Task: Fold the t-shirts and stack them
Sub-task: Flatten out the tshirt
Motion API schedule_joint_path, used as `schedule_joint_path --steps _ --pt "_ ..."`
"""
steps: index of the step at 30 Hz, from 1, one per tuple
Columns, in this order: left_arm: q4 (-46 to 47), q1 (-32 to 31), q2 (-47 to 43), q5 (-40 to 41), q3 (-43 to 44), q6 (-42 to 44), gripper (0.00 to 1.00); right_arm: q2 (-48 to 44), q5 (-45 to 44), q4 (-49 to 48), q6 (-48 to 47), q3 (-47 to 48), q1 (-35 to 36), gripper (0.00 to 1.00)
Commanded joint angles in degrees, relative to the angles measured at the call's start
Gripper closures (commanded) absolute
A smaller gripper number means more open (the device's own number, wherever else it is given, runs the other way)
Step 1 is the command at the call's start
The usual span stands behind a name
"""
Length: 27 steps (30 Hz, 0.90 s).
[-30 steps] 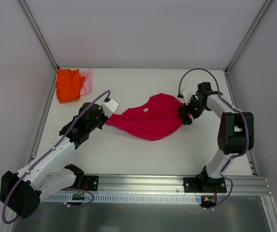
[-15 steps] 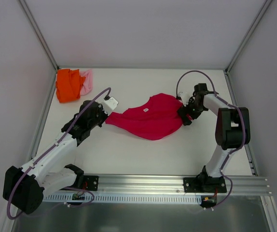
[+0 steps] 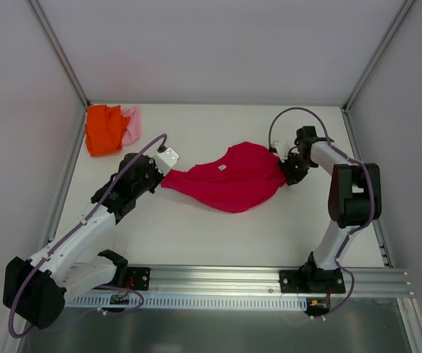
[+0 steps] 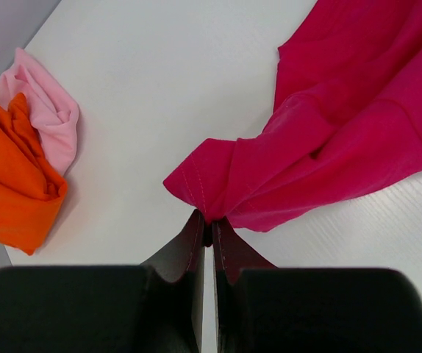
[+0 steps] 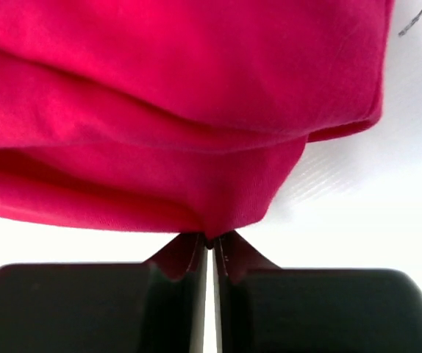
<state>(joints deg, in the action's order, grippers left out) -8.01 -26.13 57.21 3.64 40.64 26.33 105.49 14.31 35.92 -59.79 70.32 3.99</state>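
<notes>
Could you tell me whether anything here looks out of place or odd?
Nothing damaged. The red t-shirt is bunched, pinched by the left gripper and right gripper; the orange t-shirt lies crumpled far left.

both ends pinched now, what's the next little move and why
Probably lift both ends slightly and draw them apart. The left gripper and right gripper are each shut on an opposite end of the crimson t-shirt, which lies bunched and creased, so it likely needs stretching flat before folding.
</notes>
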Motion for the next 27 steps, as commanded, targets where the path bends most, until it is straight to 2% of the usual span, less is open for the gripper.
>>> schedule_joint_path --steps 1,7,11,12,17,22,27 --pt "1.15 0.82 -1.84 -1.09 0.31 0.3 1.0 -0.9 0.72 2.92 -0.24 2.89 -0.3 0.99" --pt "2.47 1.26 -2.19 -1.09 -0.48 0.3 1.0 -8.8 -4.01 -2.69 1.78 1.92 -0.12 0.99" --pt "4.67 1.87 -4.64 -0.13 -1.18 0.22 1.0 -15.74 -12.09 -11.47 4.68 0.78 0.05 0.99" --pt "5.71 1.87 -5.17 0.14 -1.44 0.13 1.0 -17.58 -16.72 -14.62 5.99 0.87 0.05 0.99" --pt "9.57 2.84 -7.02 3.65 -1.18 -0.66 1.0 -21.37 -27.55 -21.15 8.9 3.85 -0.12 0.99" --pt "11.53 2.93 -10.97 5.06 1.44 -1.37 1.0 -27.43 -29.95 -21.77 11.27 6.75 -0.03 0.99" --pt "11.53 2.93 -14.92 6.91 4.27 -0.14 1.0 -34.81 -30.04 -23.43 11.63 5.71 0.05 0.99"
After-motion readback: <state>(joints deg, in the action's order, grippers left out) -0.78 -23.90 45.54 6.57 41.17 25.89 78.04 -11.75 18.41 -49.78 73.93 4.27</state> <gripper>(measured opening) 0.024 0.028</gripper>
